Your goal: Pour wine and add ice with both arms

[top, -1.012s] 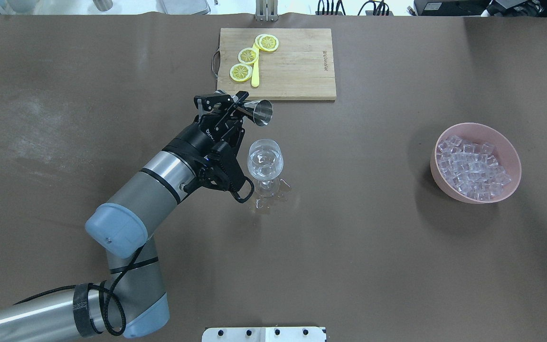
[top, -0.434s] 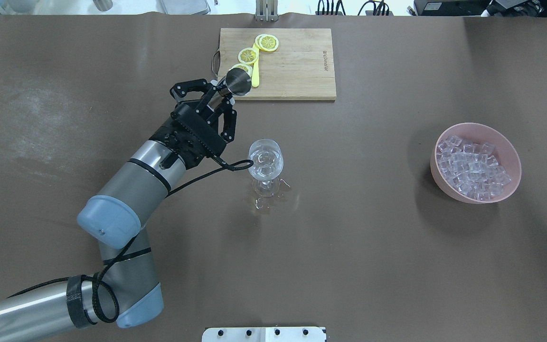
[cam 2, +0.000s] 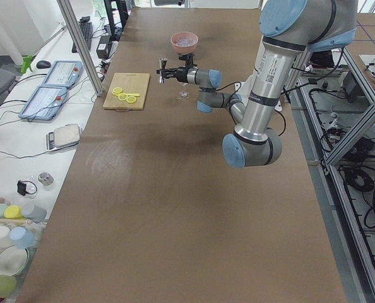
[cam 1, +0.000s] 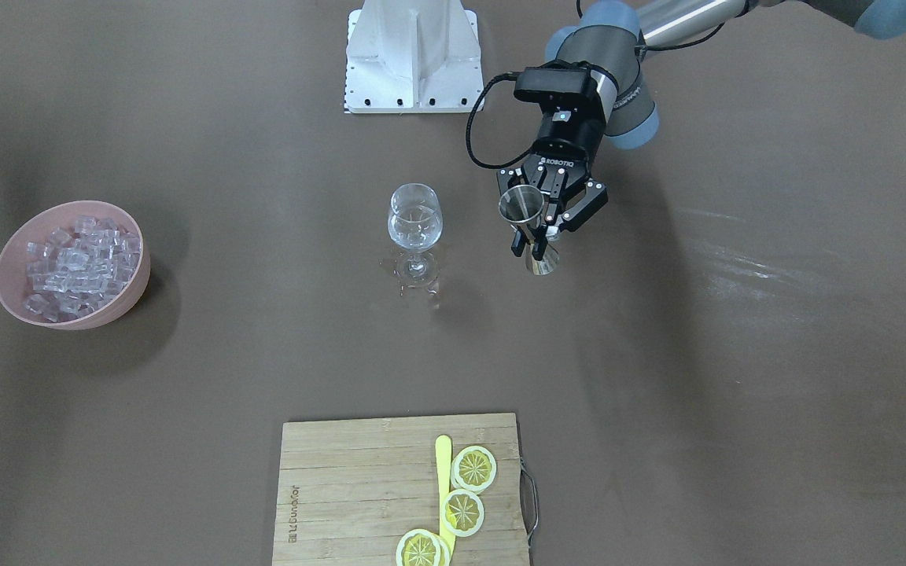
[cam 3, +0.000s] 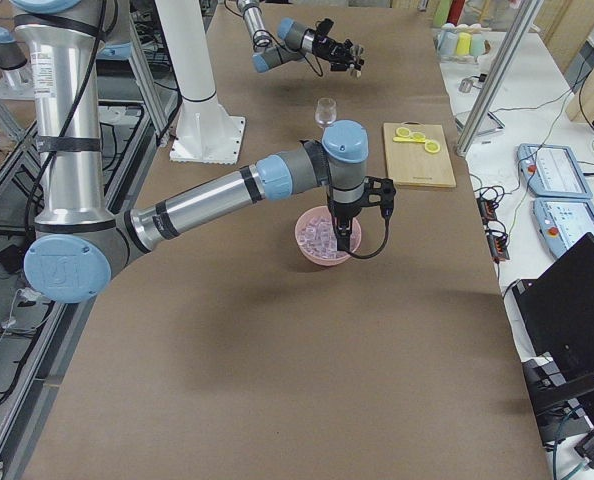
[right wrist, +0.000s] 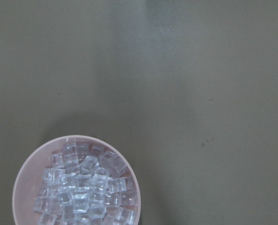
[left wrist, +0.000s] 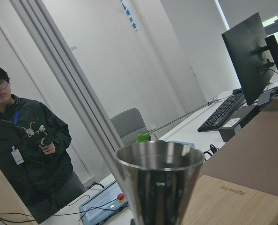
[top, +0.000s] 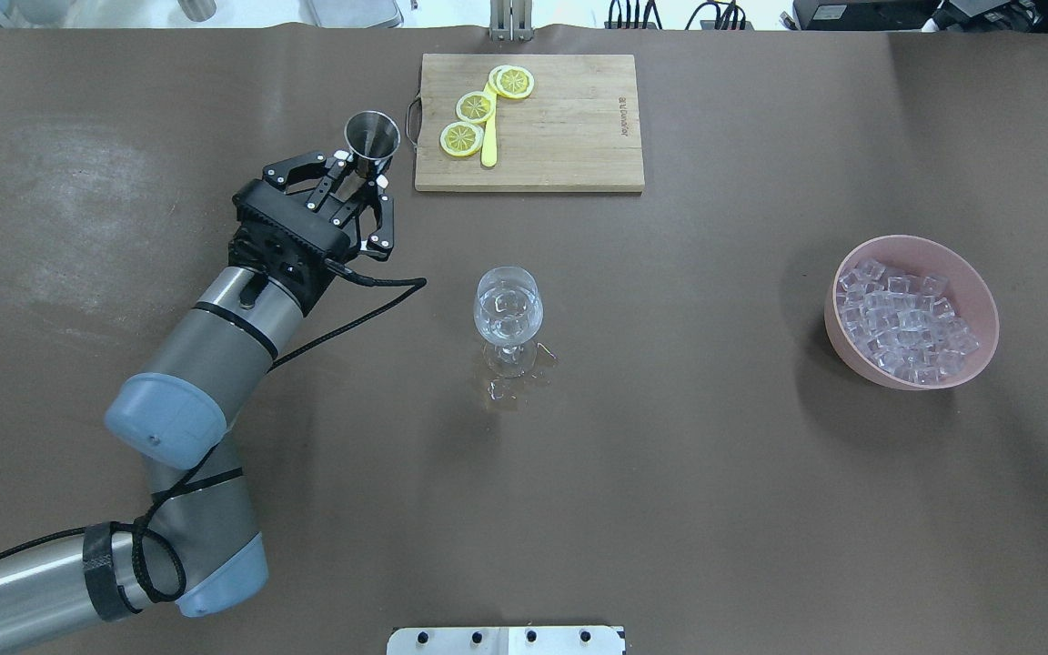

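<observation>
Ice cubes (top: 906, 327) lie heaped in the pink bowl (top: 831, 320) on the robot's right side of the table (top: 670, 509). The right gripper (cam 3: 346, 240) hangs just above them, pointing down, with its fingers wide open. Mid-table the wine glass (top: 508, 305) stands upright, well apart from both grippers. Farther out, the left gripper (top: 360, 175) is clenched on the waist of a steel jigger (top: 372, 136), mouth up, near the handle end of the cutting board (top: 569, 127) with its lemon slices (top: 462, 138).
</observation>
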`<state>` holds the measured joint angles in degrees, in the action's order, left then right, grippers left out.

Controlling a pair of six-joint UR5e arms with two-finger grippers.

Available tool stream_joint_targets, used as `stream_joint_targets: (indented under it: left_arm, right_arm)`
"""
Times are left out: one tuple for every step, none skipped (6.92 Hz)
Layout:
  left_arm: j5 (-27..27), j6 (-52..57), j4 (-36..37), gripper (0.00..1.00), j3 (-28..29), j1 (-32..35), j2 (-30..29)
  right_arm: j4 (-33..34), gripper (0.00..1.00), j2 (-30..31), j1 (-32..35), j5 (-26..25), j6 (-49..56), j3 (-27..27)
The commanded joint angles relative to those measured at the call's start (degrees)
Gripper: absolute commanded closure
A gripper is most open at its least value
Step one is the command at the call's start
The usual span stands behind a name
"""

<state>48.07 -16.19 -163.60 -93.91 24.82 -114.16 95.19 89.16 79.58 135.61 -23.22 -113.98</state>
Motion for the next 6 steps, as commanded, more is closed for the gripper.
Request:
stream_joint_targets:
  left_arm:
    - [0.44,-9.61,-0.48,1.00,0.04,3.10,4.01]
    - [6.71,-18.09,0.99,1.00,0.48,6.52,5.77]
    - [9.82,-19.14,1.09,1.00,0.83,8.99,9.27]
    - [11.33,-19.32,0.40,1.00,3.44,11.11,10.96]
    - [13.17,-21.06,0.21,1.00,5.99,13.82,11.06]
    - [20.59,-25.60,0.21,1.00,9.59,18.46,11.24]
  right_arm:
    - [0.00,0.00,-0.65,-3.89,-0.87,-0.07,-0.54]
    - [-0.09,0.00,-0.83,-5.47,-1.57,0.02,-0.72]
    - [-0.09,0.00,-1.79,-6.79,-1.67,-0.07,-0.72]
    - [0.00,0.00,-1.88,-8.81,-2.71,-0.07,-1.07]
    - [-0.09,0.00,-2.32,-11.17,-4.46,-0.07,-1.51]
    - [-0.09,0.00,-3.19,-13.63,-5.87,0.02,-1.60]
